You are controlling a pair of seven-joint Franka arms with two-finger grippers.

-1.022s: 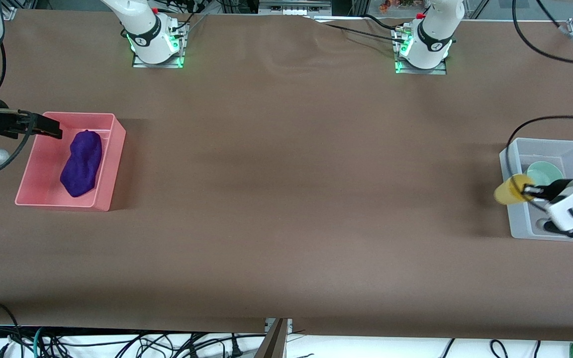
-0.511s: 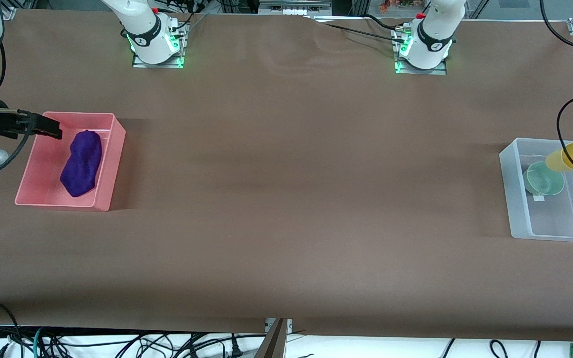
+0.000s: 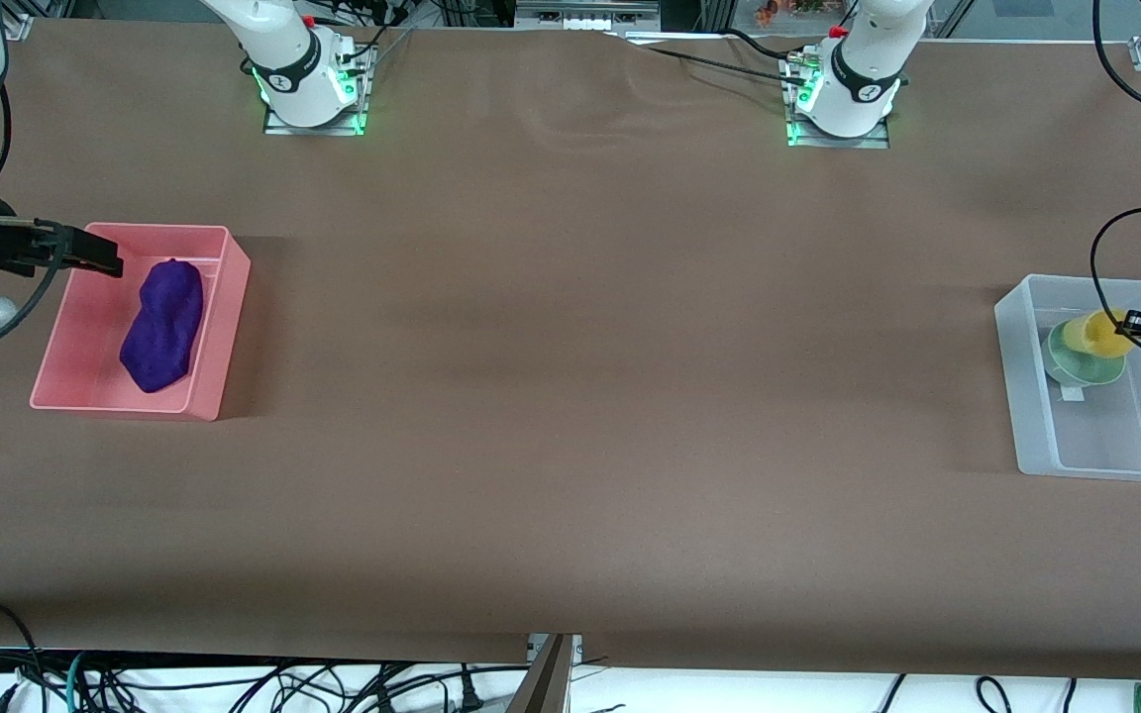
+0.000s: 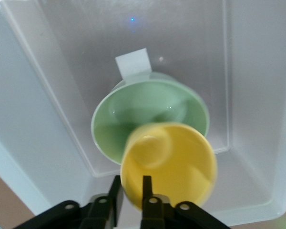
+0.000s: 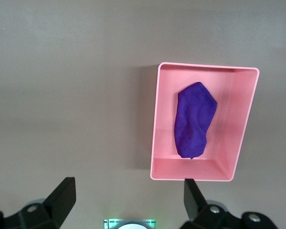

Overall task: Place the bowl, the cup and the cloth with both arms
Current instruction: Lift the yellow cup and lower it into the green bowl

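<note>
Step in hand: cup placement. Left gripper (image 4: 129, 198), over the clear bin (image 3: 1018, 376) at the left arm's end of the surface, fingers astride the rim of the yellow cup (image 4: 169, 164), tilted over the mint bowl (image 4: 133, 117) in that bin; grip or release cannot be told. Next move, by judgement: spread fingers fully, then withdraw upward. Right gripper (image 5: 126, 198) waits, fingers spread wide, beside the pink bin (image 3: 229, 297) holding the purple cloth (image 3: 164, 325).

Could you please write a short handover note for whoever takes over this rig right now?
Left gripper: over the clear bin, fingers astride the rim of the yellow cup, which sits tilted in the mint-green bowl; grip or release cannot be told.
Right gripper: open, empty, waiting above the table by the pink bin.
Purple cloth: lying in the pink bin.
Done: cloth and bowl binned.
Left: confirm the cup is let go, then withdraw both arms.
</note>
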